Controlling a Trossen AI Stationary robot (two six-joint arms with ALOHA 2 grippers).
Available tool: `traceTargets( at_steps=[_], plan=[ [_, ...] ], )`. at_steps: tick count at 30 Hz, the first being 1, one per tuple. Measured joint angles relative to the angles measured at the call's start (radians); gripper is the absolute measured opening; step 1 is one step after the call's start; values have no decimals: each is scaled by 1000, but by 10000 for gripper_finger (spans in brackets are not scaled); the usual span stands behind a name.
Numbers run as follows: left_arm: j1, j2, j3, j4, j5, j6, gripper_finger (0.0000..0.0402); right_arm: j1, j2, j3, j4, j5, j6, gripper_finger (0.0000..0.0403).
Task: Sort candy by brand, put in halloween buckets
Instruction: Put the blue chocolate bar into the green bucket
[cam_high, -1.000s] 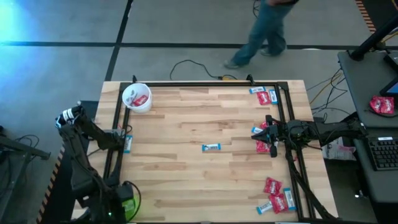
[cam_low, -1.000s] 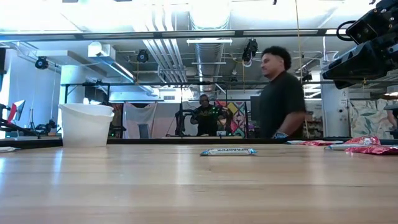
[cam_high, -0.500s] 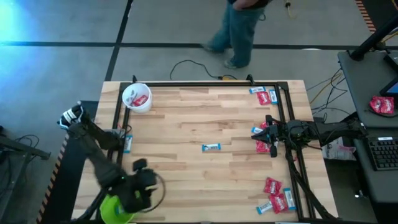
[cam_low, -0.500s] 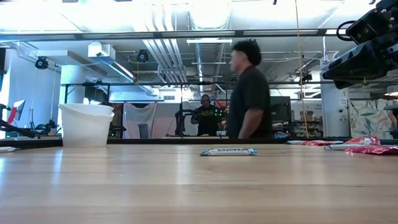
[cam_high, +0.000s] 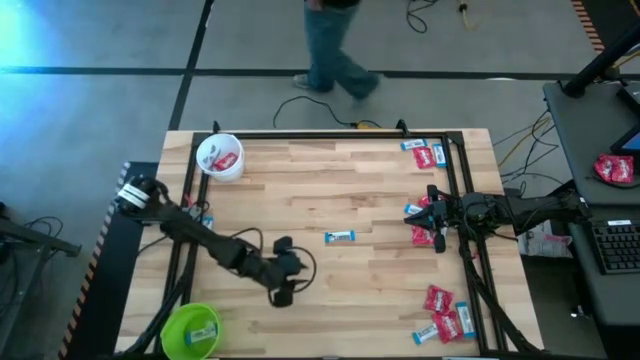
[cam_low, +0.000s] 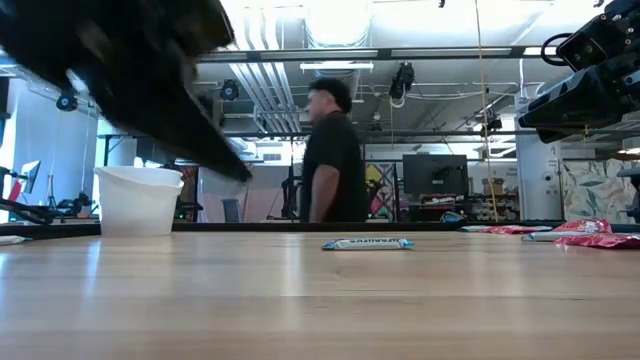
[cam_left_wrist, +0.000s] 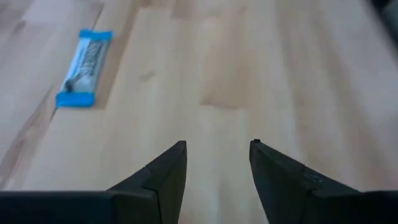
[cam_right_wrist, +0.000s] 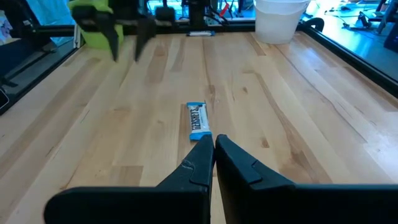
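Two arms are over the table (cam_high: 300, 200), and the left one is stretched low across the wood from nine o'clock, elbow down, reaching toward the centre. Its left gripper (cam_high: 284, 283) sits at about seven o'clock from the middle of the board, fingers (cam_left_wrist: 163, 174) parted with bare wood between them and nothing held. Just ahead lies the blue and white candy bar (cam_high: 340, 237), flat near the table's centre and well clear of the fingers.

At three o'clock the right arm lies level along the table's edge, its right gripper (cam_high: 436, 218) hanging over a cluster of red candies (cam_high: 422, 236); its fingers (cam_right_wrist: 239, 163) are pressed together and empty.

The white bucket (cam_high: 220, 156) stands at the eleven o'clock corner with red candy inside. The green bucket (cam_high: 191, 331) sits at the seven o'clock corner, a wrapper showing in it. More candy lies at one o'clock (cam_high: 425, 153) and at five o'clock (cam_high: 443, 314), red pieces mixed with blue.

Beyond the table a person (cam_low: 330, 155) is on the floor.
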Motion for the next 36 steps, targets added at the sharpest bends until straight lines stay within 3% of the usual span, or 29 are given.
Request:
traceTargets(
  at_steps=[6, 11, 14, 18, 26, 28, 32, 36],
  plan=[
    [51, 89, -2, 18, -12, -44, 205, 0, 0, 0, 0, 0, 0, 9],
    [49, 148, -2, 73, -148, -33, 250, 0, 0, 0, 0, 0, 0, 9],
    [50, 166, -4, 132, -160, -22, 268, 0, 0, 0, 0, 0, 0, 9],
    [47, 185, -11, 209, -162, -21, 280, 0, 0, 0, 0, 0, 0, 9],
    [56, 196, -71, 442, -312, 47, 290, 0, 0, 0, 0, 0, 0, 9],
    [76, 199, -89, 522, -292, 90, 290, 0, 0, 0, 0, 0, 0, 9],
    [163, 239, -95, 672, -135, 190, 290, 0, 0, 0, 0, 0, 0, 9],
    [241, 321, -60, 743, -81, 286, 291, 0, 0, 0, 0, 0, 0, 9]
  ],
)
